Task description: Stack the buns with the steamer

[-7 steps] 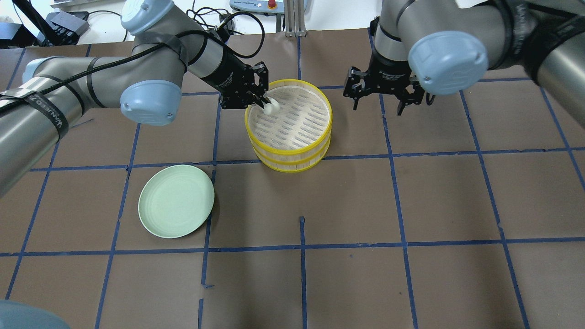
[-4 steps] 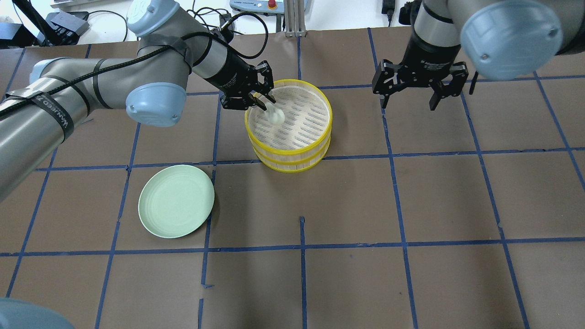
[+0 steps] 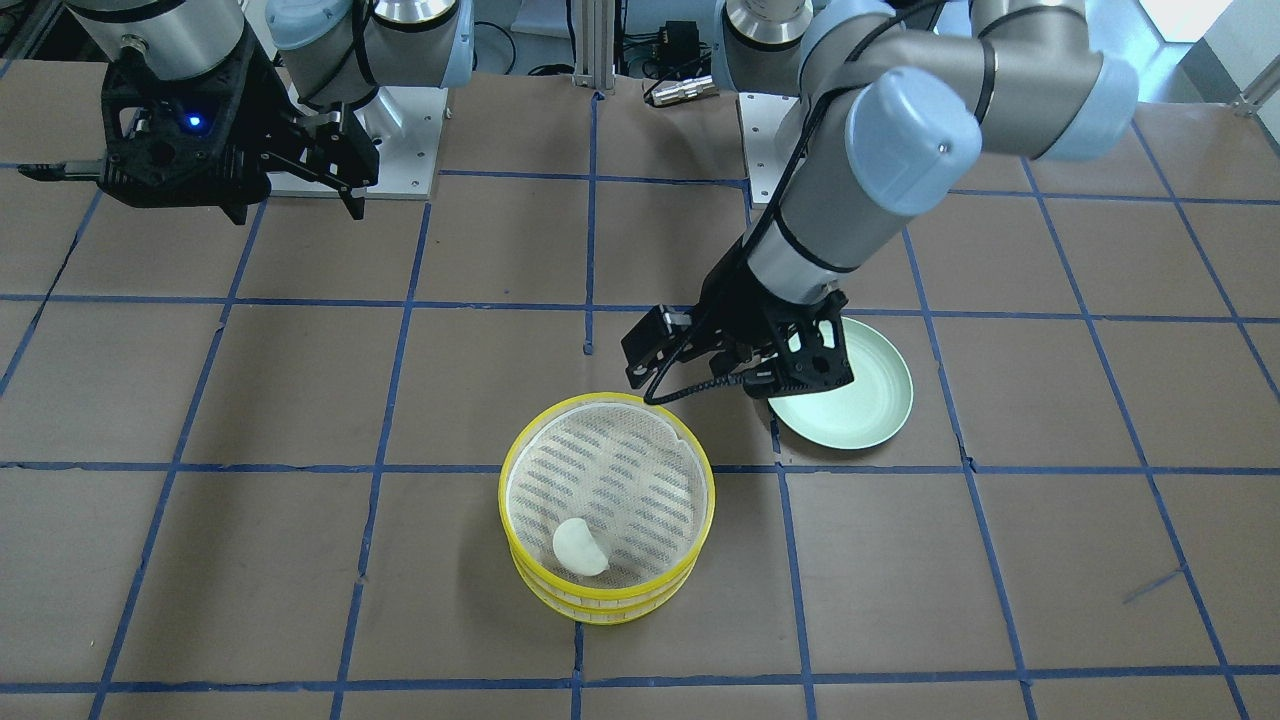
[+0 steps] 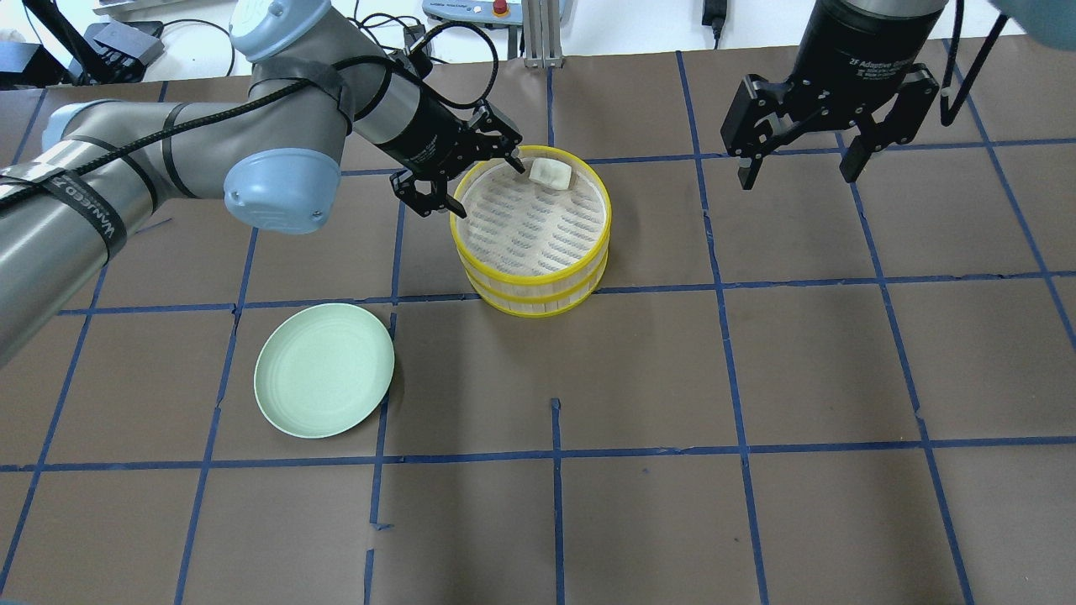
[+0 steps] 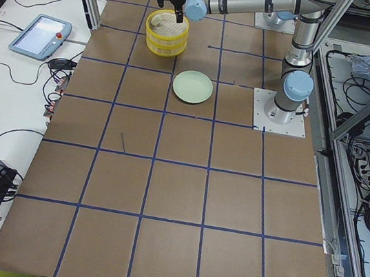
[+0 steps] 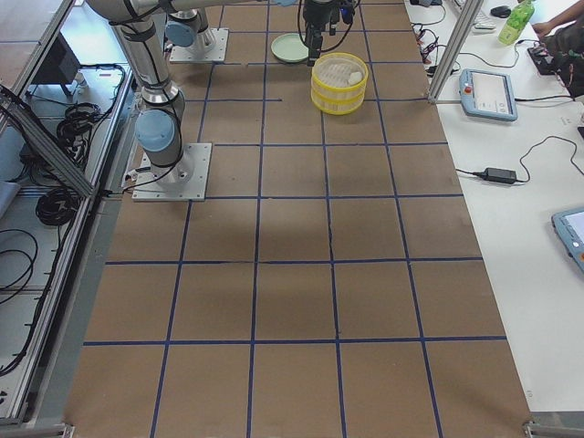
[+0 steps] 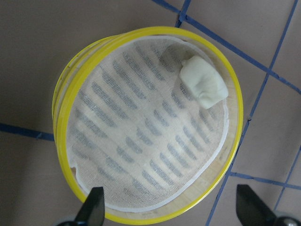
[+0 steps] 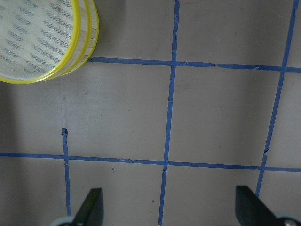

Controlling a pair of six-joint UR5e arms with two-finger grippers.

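From the front we see the white bun (image 3: 580,548) lying in the steamer (image 3: 610,598), near its rim. From overhead, our left gripper (image 4: 481,186) hangs spread and empty at the steamer's edge, and the right gripper (image 4: 796,176), likewise agape, is well apart. Our left wrist camera shows the white bun just beside the wall.
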